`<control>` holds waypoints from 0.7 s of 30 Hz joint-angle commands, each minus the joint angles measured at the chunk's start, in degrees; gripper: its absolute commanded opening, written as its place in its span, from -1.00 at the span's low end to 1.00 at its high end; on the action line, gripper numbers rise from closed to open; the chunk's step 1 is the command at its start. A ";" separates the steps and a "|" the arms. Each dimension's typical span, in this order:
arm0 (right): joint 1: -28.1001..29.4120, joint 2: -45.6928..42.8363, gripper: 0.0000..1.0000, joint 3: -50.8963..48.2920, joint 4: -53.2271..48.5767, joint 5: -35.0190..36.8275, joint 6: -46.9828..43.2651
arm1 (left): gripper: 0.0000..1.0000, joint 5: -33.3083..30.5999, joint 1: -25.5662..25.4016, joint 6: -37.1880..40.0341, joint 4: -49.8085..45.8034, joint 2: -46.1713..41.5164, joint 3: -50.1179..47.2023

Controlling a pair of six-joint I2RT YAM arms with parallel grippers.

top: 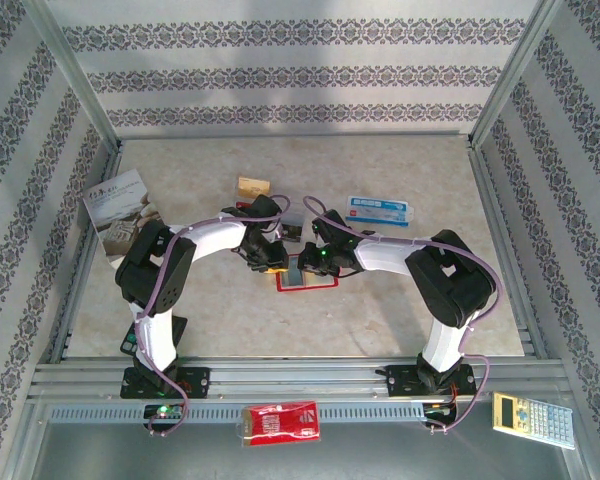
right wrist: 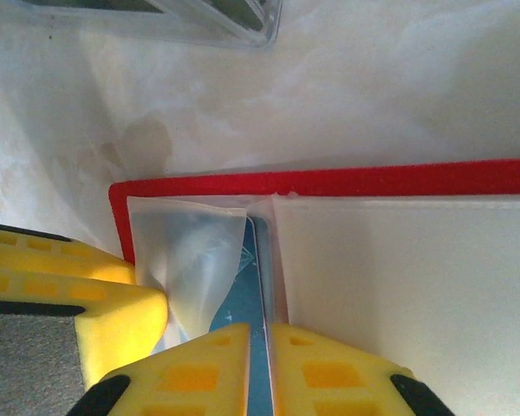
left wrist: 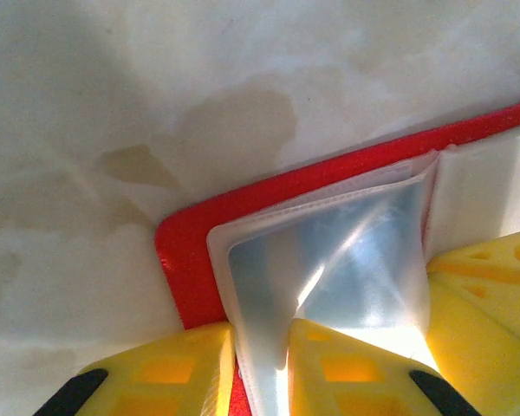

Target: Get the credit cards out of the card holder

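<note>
The red card holder point(top: 325, 283) lies open on the table between the two arms, its pale clear-plastic pockets facing up. My left gripper point(left wrist: 262, 347) is part open at the edge of a clear pocket point(left wrist: 329, 251) over the red cover point(left wrist: 186, 269). My right gripper point(right wrist: 264, 364) is part open around the edge of a blue credit card point(right wrist: 247, 295) that stands in the slot between two pockets of the holder point(right wrist: 329, 180). In the top view the left gripper point(top: 268, 262) and the right gripper point(top: 315, 262) meet over the holder's left half.
A small tan-yellow card point(top: 253, 187) and a blue-and-white card point(top: 382, 210) lie on the table farther back. A booklet point(top: 120, 212) sits at the left. A red printed packet point(top: 278, 422) and a calculator point(top: 533, 418) rest on the near rail. A clear case point(right wrist: 199, 13) lies just behind the holder.
</note>
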 commanded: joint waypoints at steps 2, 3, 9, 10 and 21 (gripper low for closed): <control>0.84 1.27 -0.63 1.21 -4.92 1.96 -1.15 | -0.56 0.91 -1.18 0.91 2.31 7.30 -4.56; 1.06 1.51 -0.62 1.43 -5.13 1.75 -1.22 | -0.56 1.18 -1.09 0.84 2.49 7.38 -4.65; 1.53 4.32 -0.61 3.44 -8.19 0.23 -1.94 | -0.56 1.93 -1.00 0.69 3.22 7.66 -4.96; 1.77 4.69 -0.60 3.90 -8.99 0.39 -2.16 | -0.57 2.14 -1.03 0.65 3.41 7.75 -5.07; 3.46 5.72 -0.50 6.36 -16.56 8.57 -4.55 | -0.56 3.54 -0.98 0.12 4.38 8.46 -5.13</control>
